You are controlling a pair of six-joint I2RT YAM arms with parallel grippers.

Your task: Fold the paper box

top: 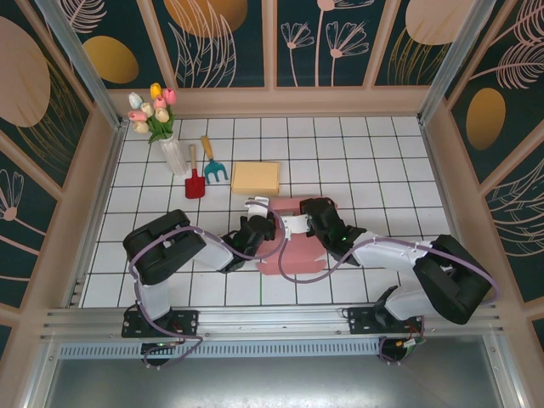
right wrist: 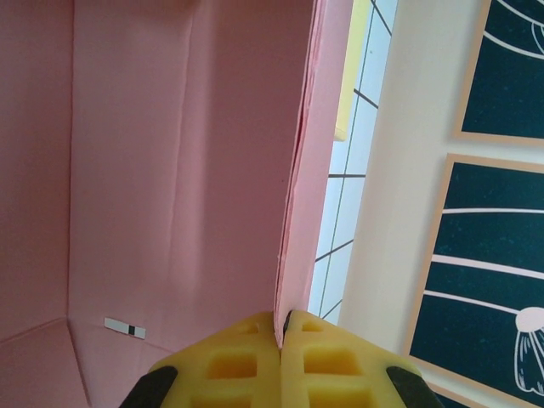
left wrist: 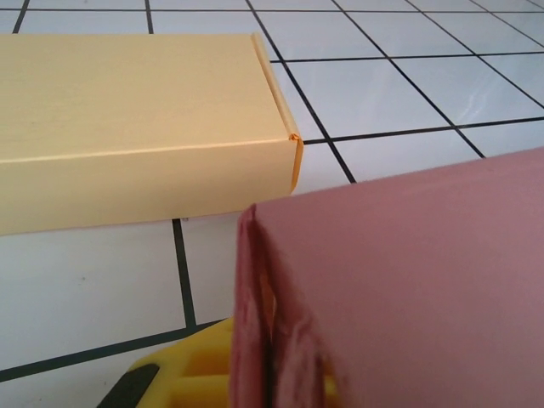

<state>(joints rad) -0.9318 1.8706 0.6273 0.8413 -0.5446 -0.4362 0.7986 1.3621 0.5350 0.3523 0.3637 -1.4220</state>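
Both gripping pink paper box (top: 293,255), left pincer (left wrist: 263,382) pinching its corner edge, right pincer (right wrist: 280,327) pressed onto one wall

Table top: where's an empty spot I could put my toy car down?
Bare tiles lie on the right, between the yellow box and the right wall, and along the back behind it. It's crowded back left by the vase, shovel and rake, and mid-front at the pink paper box.
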